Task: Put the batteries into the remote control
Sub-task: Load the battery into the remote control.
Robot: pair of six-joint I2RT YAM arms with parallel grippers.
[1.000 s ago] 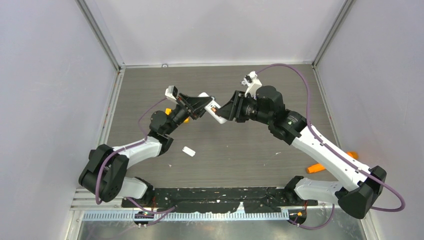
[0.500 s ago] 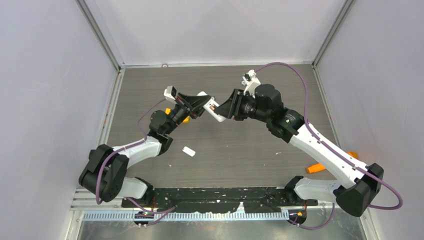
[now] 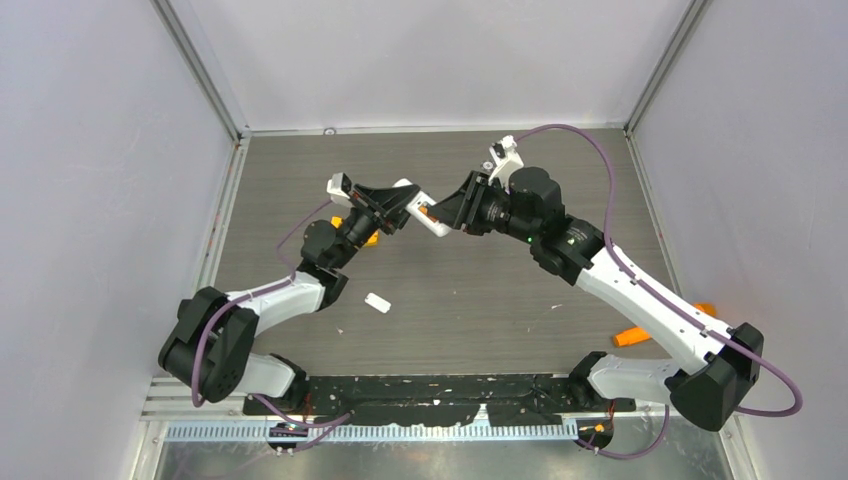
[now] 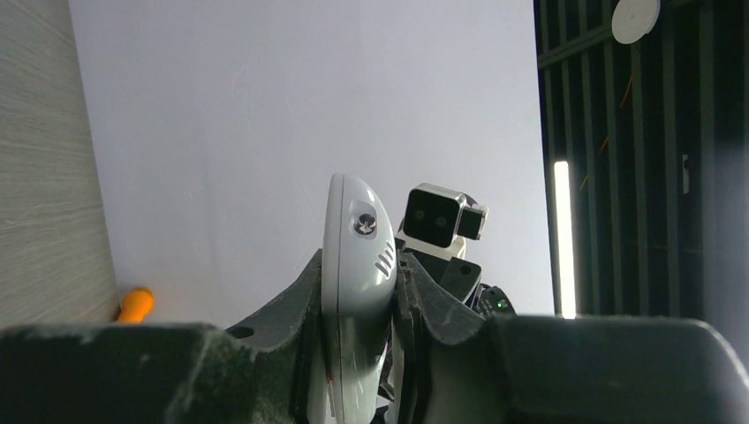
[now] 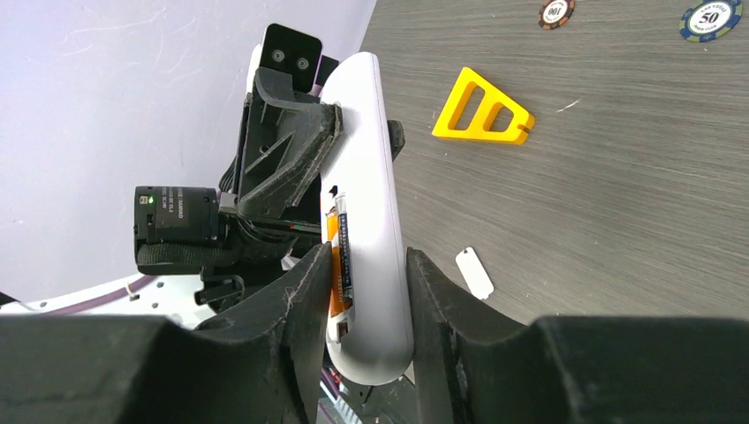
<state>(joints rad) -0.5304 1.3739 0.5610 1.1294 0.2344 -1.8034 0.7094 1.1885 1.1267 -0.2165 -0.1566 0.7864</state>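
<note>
The remote (image 3: 424, 209) is held clear of the worktop (image 3: 500, 300), above its far middle area and between the two arms. The left fingers (image 3: 398, 207) are closed on one end of the remote (image 4: 357, 256), one finger pressed against each flat side. The right fingers (image 3: 450, 212) are closed on the opposite end in the same way. From the right wrist, the right fingers (image 5: 300, 291) bracket the white body of the remote (image 5: 371, 194) near its rounded end. A battery (image 5: 339, 256) lies lengthwise in an open slot on the left edge of the remote, showing an orange strip beside a dark printed strip. It cannot be told whether the slot holds one cell or two. On the worktop below lie a yellow triangle (image 5: 481, 110), a small white tab (image 3: 377, 303) and two round chips (image 5: 710, 16) toward the far side. An orange stick (image 3: 635, 336) lies beside the right arm.
</note>
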